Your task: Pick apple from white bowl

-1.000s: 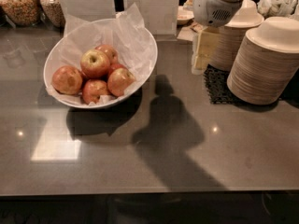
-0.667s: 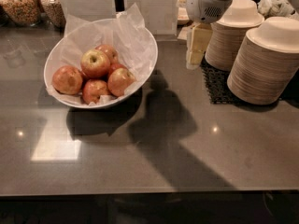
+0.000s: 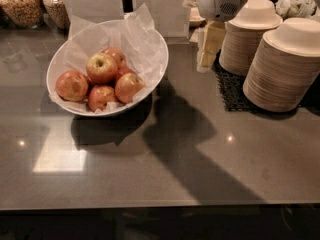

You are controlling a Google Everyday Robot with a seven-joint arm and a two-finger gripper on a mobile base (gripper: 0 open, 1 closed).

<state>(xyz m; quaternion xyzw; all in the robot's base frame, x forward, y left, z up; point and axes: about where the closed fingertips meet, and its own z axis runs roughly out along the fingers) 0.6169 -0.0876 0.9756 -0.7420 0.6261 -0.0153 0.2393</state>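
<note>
Camera view | hand [image 3: 206, 64] well apart from white bowl [image 3: 56, 64], grip unclear | apple [image 3: 101, 67] in bowl

One camera looks down steeply from above the near edge of the grey table [image 3: 165, 174], facing its far side. It sits close. The white bowl [image 3: 152, 81] holding the apple [image 3: 101, 67] fills the frame's left-centre. The gripper [image 3: 206, 64] hangs at the far edge, right of centre (its arm cropped by the top border), just left of the stacked beige bowls [image 3: 285, 69].
</note>
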